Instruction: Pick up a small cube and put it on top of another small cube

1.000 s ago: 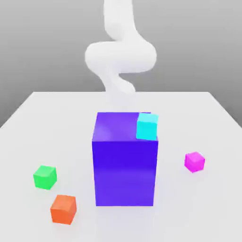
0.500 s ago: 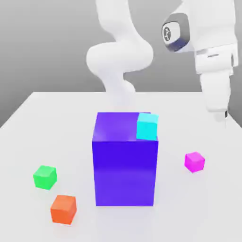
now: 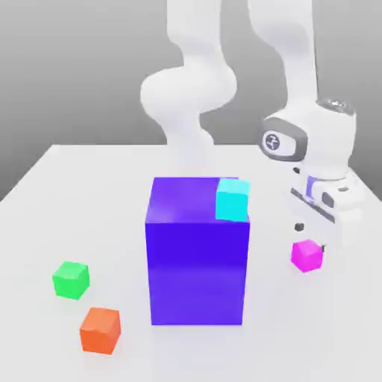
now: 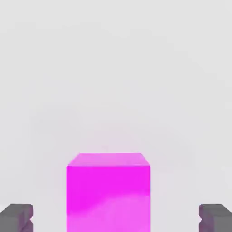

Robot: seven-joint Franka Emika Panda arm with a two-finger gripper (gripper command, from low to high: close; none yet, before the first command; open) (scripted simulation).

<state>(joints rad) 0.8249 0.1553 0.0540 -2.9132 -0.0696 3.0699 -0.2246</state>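
Nearest you in the exterior view, low and left of centre, sits an orange cube [image 3: 100, 330] on the white table [image 3: 45, 194]; it plays no part here. Just above it toward the left edge is the green cube [image 3: 71, 280], the one you will have to stack onto, standing free with bare table all round it, so a descent from above looks unobstructed.

In the middle of the frame the big purple block [image 3: 197, 261] rises between the green cube and your work on the right. A cyan cube [image 3: 232, 200] sits on the block's upper right corner. You will likely need to carry high over or around this block, since it stands squarely in the straight line between the two task cubes.

At the right of the frame, about mid-height, lies the magenta cube [image 3: 307, 255], flat on the table and not yet lifted. The gripper [image 3: 312, 240] is right above and around it, pointing down. In the hand view the magenta cube [image 4: 108, 192] fills the lower centre, and the two dark fingertips [image 4: 16, 216] stand at the lower corners, well clear of its sides: the jaws are spread wide, gripping nothing, with the cube centred between them ready for closing.

Behind, the white arm [image 3: 195, 89] curls up toward the top of the frame.
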